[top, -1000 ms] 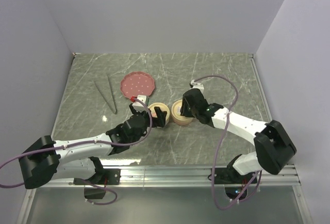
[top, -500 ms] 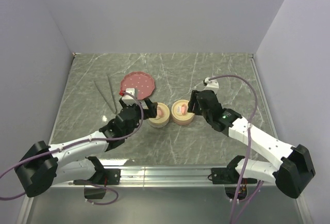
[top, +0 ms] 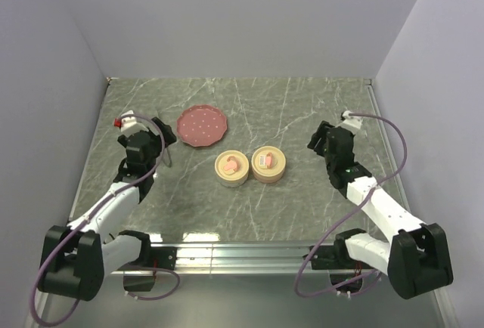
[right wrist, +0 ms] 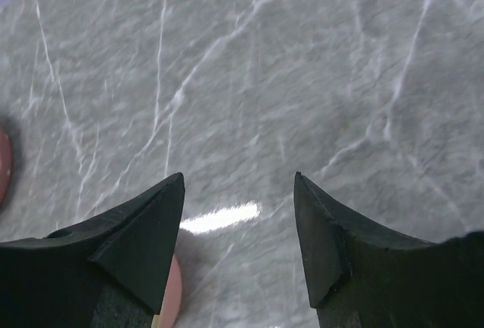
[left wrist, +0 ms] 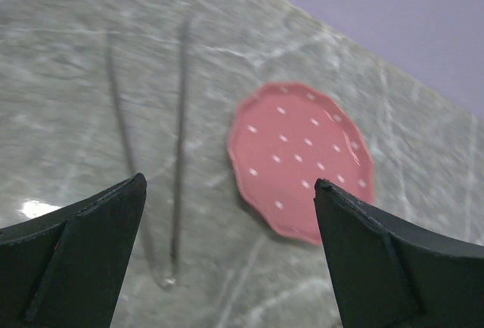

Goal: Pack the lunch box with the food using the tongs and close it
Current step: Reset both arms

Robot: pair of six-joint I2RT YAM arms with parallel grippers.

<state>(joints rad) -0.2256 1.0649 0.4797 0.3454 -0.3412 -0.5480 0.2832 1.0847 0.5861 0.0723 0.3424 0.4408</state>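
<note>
1. The food shows as two small pieces: a pink-orange one (top: 229, 166) in the left tub (top: 231, 182) and a red-and-white one (top: 265, 161) on the right tub (top: 268, 177).
2. The two round beige tubs stand side by side, touching or nearly so. They are on the arms' side of the plate (top: 202, 125) and a little to its right. Whether the right tub is open or capped cannot be told.
3. The tongs (left wrist: 179, 162) lie flat on the table (top: 302, 109) just left of the plate, apart from its rim. In the left wrist view their two slim arms run away from the camera and meet at the near end. In the top view the left arm hides most of them.
4. The left gripper (left wrist: 227, 184) hangs over the tongs, just left of the plate. Its jaws are spread wide and empty, and the tongs and the plate's left edge show between them. It touches neither.
5. The right gripper (right wrist: 238, 177) is well to the right of the plate, past the tubs. Its jaws are parted and released, with only bare marbled table between them.
6. The plate is dark pink with pale dots and has a scalloped rim. It sits flat on the table, farther from the arm bases than the tubs.
7. Both arms reach out from the near edge, each well to its own side of the plate.
</note>
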